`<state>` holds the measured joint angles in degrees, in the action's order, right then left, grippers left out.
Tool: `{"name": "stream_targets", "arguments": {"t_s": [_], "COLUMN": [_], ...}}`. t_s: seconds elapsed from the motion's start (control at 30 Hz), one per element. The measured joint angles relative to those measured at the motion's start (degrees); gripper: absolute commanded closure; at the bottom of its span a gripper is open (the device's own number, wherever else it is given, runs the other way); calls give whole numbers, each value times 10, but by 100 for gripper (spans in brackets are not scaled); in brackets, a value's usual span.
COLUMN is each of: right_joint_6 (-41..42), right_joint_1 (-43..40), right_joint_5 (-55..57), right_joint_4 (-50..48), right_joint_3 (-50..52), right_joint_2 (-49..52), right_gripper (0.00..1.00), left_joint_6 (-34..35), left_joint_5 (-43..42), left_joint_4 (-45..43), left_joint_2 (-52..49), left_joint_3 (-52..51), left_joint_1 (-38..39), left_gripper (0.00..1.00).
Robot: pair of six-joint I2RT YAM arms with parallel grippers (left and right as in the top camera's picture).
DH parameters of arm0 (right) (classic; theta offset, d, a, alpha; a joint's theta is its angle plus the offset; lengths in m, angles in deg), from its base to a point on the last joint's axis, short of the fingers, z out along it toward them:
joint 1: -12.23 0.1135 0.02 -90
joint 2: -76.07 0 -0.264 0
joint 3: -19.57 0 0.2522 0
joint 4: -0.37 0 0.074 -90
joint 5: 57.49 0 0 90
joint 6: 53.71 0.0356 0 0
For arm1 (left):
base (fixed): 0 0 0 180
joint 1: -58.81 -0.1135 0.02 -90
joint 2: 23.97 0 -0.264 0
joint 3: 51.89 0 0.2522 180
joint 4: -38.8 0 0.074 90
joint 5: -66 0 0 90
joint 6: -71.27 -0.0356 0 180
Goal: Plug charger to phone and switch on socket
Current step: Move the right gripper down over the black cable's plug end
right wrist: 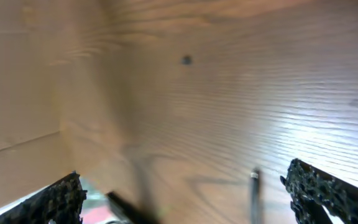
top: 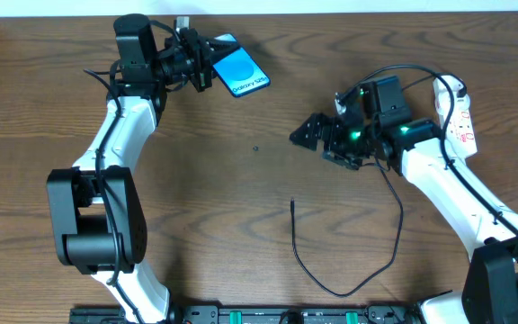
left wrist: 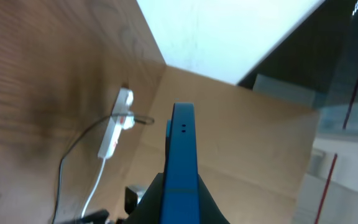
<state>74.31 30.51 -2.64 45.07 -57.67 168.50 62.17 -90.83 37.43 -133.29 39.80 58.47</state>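
Phone [top: 241, 70] sits clamped in left claw [top: 214, 65] at far side of worktop [top: 241, 180]. Right claw [top: 306, 137] gapes apart, charger tip [top: 293, 207] lying loose nearby. Risks: thin tip slips on pickup, or phone twists in grip w/ insertion push.

Blue phone [top: 241, 70] held edgewise, charger [top: 294, 225] loose, socket [top: 461, 126] right.

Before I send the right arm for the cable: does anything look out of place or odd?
Nothing damaged or spilled. The phone is held tilted in the shut left gripper, while the charger connector tip lies loose on the table, well away from it.
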Motion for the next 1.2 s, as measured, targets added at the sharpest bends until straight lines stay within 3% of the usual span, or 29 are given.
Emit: {"name": "stream_targets", "arguments": {"t_s": [0.1,0.3,0.57,1.2], "right_joint_6": [-19,-34,-42,-30], "right_joint_1": [3,42,129,144], "right_joint_5": [28,95,182,272], "right_joint_4": [35,111,122,172], "right_joint_3": [0,0,0,0], "right_joint_2": [0,0,0,0], "right_gripper": [7,8,6,12], "left_joint_6": [-12,-48,-112,-165], "left_joint_5": [-25,-64,-78,-50], "left_joint_4": [0,-1,-1,-32], "left_joint_2": [0,0,0,0], "left_joint_3": [0,0,0,0], "left_joint_1": [0,0,-4,-14], "left_gripper": [93,92,92,93]}}
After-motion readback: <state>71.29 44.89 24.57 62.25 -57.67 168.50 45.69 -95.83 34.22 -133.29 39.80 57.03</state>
